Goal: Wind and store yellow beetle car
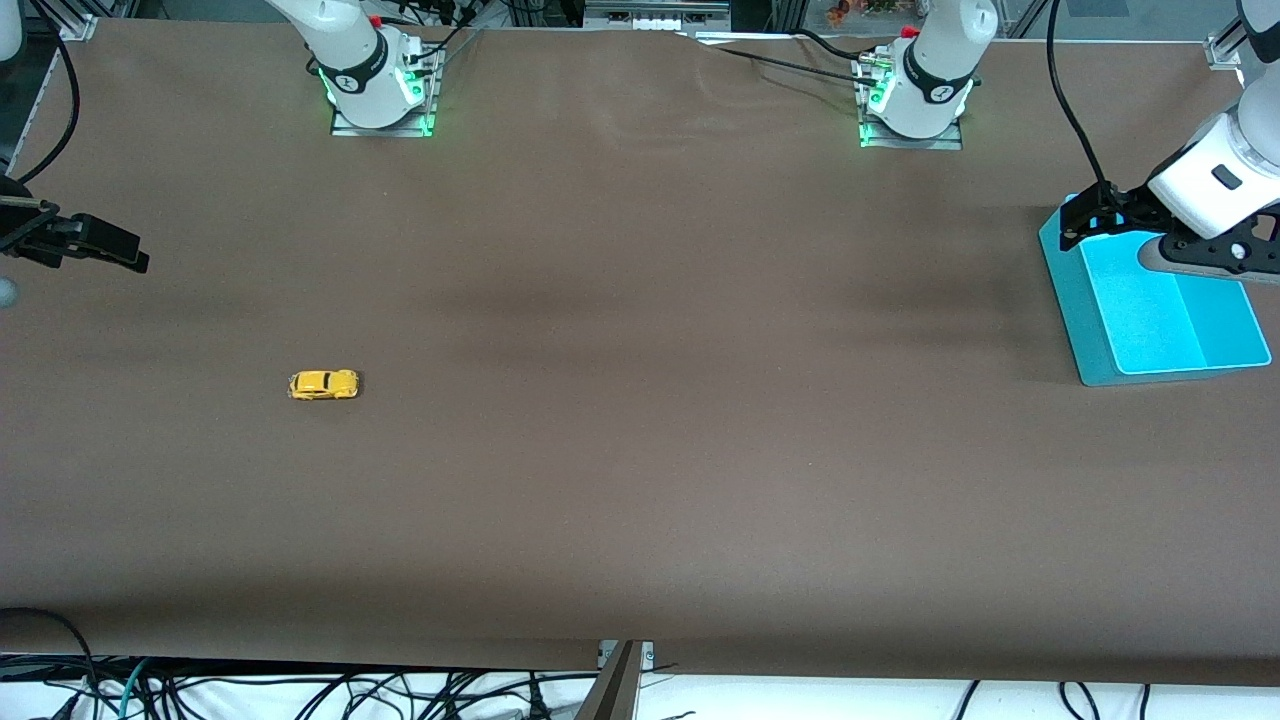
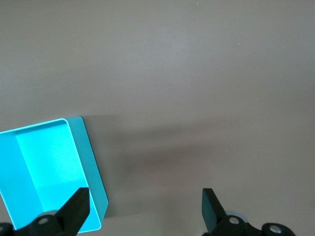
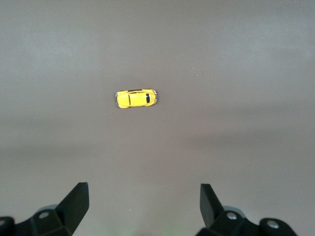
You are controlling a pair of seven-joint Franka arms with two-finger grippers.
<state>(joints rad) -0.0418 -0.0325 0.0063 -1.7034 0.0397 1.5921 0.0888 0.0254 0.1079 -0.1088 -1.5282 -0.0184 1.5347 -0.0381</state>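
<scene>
The yellow beetle car [image 1: 323, 384] stands on the brown table toward the right arm's end, on its wheels and alone. It also shows in the right wrist view [image 3: 136, 98], well clear of the fingers. My right gripper [image 1: 118, 250] hangs open and empty in the air at the right arm's end of the table [image 3: 142, 199]. The turquoise bin [image 1: 1075, 300] stands at the left arm's end and holds nothing. My left gripper [image 1: 1090, 220] hangs open and empty over the bin's rim [image 2: 145, 204], one finger [image 2: 78, 204] over a bin corner [image 2: 88, 157].
The brown table [image 1: 640, 450] carries only the car and the bin. The two arm bases [image 1: 375, 95] [image 1: 915, 105] stand along the table's edge farthest from the front camera. Cables hang below the near edge.
</scene>
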